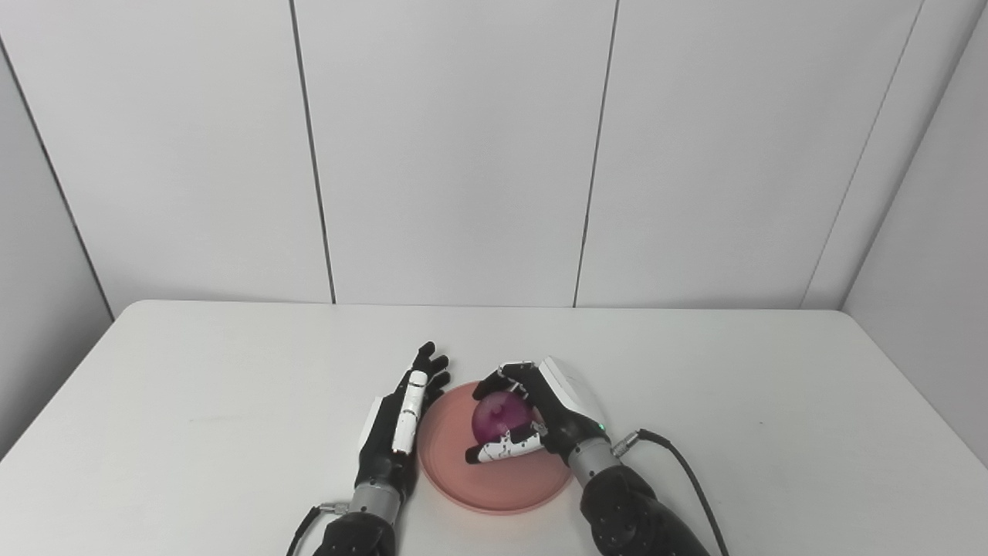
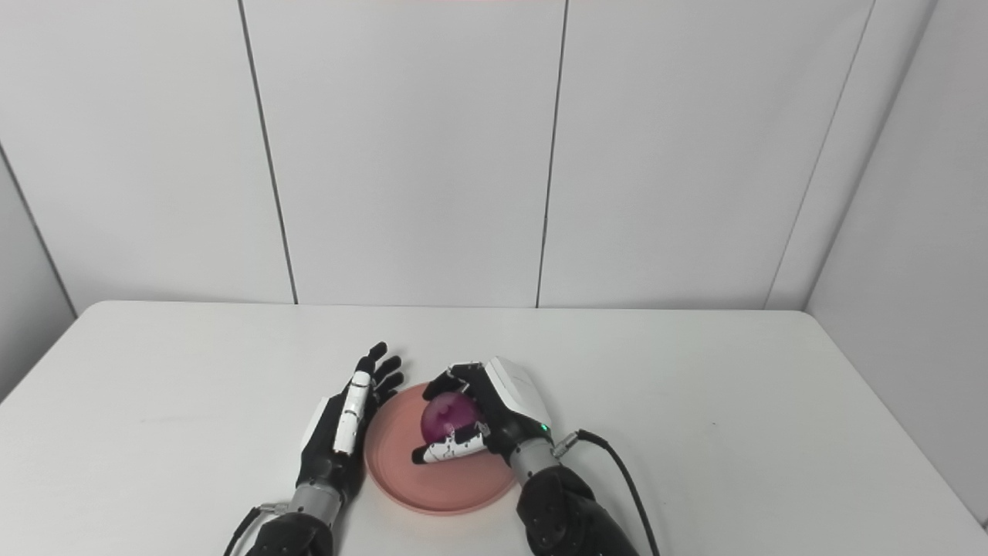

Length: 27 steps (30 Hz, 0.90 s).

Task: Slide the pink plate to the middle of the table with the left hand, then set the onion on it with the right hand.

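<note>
The right hand (image 1: 540,417) is covering the far right side of the onion (image 1: 500,415) and part of the pink plate (image 1: 463,471). Both forearms are running off the bottom edge. Whether the onion is touching the plate is staying unclear.

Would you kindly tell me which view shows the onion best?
The left eye view: the onion appears slightly larger between the right hand's fingers, above the pink plate. The right eye view shows it similarly covered.
</note>
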Each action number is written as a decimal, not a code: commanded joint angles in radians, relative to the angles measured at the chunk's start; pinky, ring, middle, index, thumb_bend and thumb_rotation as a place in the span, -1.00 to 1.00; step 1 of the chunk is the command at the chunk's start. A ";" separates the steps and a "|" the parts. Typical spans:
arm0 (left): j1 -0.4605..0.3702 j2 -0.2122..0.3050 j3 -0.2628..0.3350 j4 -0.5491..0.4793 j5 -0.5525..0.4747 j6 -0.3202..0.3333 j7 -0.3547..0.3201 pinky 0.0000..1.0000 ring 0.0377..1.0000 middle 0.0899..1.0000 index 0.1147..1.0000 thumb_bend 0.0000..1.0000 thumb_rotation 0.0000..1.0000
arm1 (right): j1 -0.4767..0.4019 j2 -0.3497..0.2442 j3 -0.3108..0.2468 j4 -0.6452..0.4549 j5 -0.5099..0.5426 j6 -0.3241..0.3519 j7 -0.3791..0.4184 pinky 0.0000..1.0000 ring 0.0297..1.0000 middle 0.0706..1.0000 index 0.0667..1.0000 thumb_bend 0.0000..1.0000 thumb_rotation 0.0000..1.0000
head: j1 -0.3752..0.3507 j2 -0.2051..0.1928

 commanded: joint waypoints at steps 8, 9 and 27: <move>0.009 -0.009 -0.003 0.011 0.001 -0.014 0.009 0.86 0.81 0.81 0.82 0.04 1.00 | -0.037 -0.011 0.019 -0.006 0.002 -0.052 0.016 -0.35 -0.24 -0.11 -0.02 0.03 -1.00 | 0.001 0.001; 0.009 -0.009 -0.003 0.010 0.002 -0.011 0.011 0.86 0.81 0.81 0.83 0.04 1.00 | -0.036 -0.016 0.026 -0.005 -0.008 -0.054 0.012 -0.34 -0.24 -0.11 -0.02 0.03 -1.00 | 0.001 0.001; 0.002 -0.003 -0.002 0.016 -0.010 -0.010 -0.004 0.88 0.88 0.88 0.88 0.04 1.00 | 0.010 -0.072 0.047 -0.107 -0.061 -0.183 -0.038 0.49 0.67 0.68 0.60 0.42 0.10 | 0.003 0.000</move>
